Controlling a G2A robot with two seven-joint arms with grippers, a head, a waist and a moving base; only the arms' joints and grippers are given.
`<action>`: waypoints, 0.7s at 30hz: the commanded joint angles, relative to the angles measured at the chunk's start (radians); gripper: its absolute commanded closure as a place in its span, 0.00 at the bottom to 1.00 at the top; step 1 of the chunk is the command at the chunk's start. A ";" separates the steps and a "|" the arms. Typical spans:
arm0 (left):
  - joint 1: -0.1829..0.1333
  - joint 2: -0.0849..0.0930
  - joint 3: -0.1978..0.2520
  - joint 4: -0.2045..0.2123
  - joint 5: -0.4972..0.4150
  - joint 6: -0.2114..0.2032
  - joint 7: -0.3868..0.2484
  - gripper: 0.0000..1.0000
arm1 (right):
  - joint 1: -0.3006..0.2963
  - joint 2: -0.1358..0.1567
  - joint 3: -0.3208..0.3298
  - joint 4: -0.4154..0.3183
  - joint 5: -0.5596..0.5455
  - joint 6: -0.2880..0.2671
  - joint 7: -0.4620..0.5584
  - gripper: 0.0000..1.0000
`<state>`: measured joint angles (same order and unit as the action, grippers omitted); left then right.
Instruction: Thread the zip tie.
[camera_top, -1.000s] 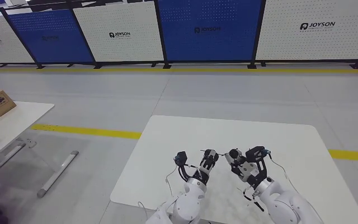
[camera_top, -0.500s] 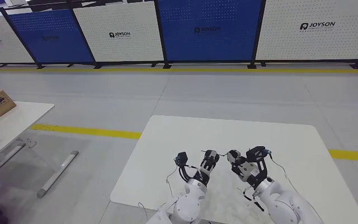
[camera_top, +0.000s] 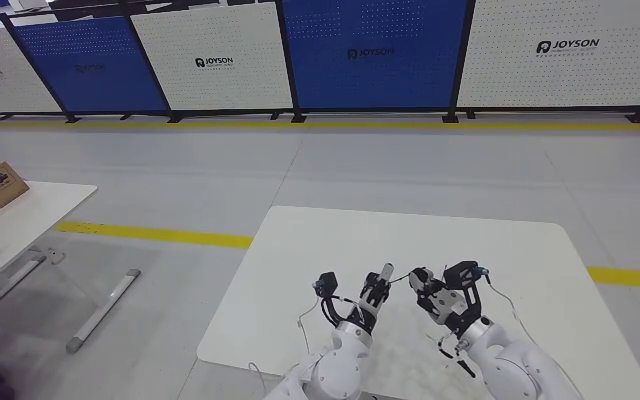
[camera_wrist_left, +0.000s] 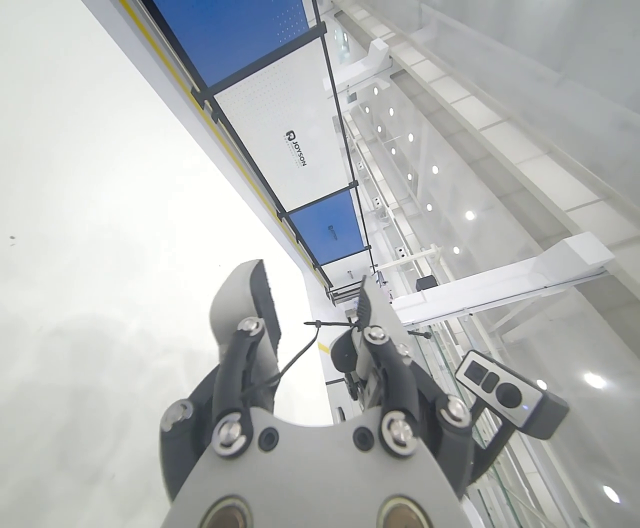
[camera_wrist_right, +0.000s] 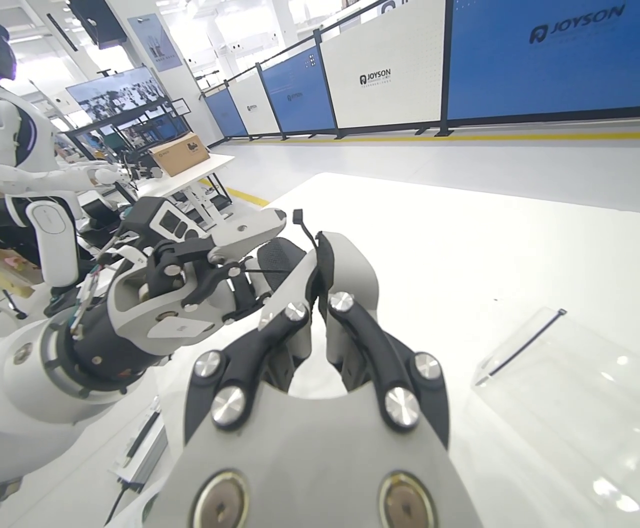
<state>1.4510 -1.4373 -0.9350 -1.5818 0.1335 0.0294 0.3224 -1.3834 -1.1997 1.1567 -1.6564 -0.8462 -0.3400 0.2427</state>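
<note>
Room: a white desk (camera_top: 450, 230) on a pale floor, with blue and white partition panels (camera_top: 375, 50) along the far side.
Clear tray (camera_wrist_right: 575, 400): it sits on the desk beside the right arm. One spare black tie (camera_wrist_right: 525, 345) lies straight and slantwise in it, head end up at the far rim.
Grey tray (camera_wrist_right: 150, 452): low by the arms, with a dark strip in it that I cannot identify.
Change: a second ago the left end effector (camera_top: 381, 277) showed a dark, compact tip. A pale finger now stands out from it toward the far edge. Both arms have kept their place near the desk's near edge.
Zip tie (camera_wrist_right: 298, 216): held in the air between the two end effectors. Its head end points past the right fingertips, away from that wrist. The strap (camera_wrist_left: 295, 357) bends back in a curve through the left one's gap.
Right end effector (camera_wrist_right: 320, 245): clenched on the zip tie.
Left end effector (camera_wrist_left: 314, 274): released, fingers partly open on either side of the strap.
</note>
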 joint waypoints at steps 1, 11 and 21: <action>-0.001 -0.001 0.002 0.002 0.005 0.001 -0.003 0.41 | -0.001 0.002 0.000 -0.002 0.000 0.000 -0.001 1.00; -0.006 -0.004 0.010 0.016 0.027 0.012 -0.018 1.00 | -0.004 0.008 -0.005 -0.007 -0.011 0.000 -0.012 1.00; -0.007 -0.007 0.006 0.019 0.025 0.009 -0.026 1.00 | -0.004 0.009 -0.006 -0.001 -0.012 0.000 -0.016 1.00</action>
<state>1.4440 -1.4438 -0.9290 -1.5629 0.1581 0.0396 0.2971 -1.3878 -1.1902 1.1507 -1.6591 -0.8590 -0.3400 0.2267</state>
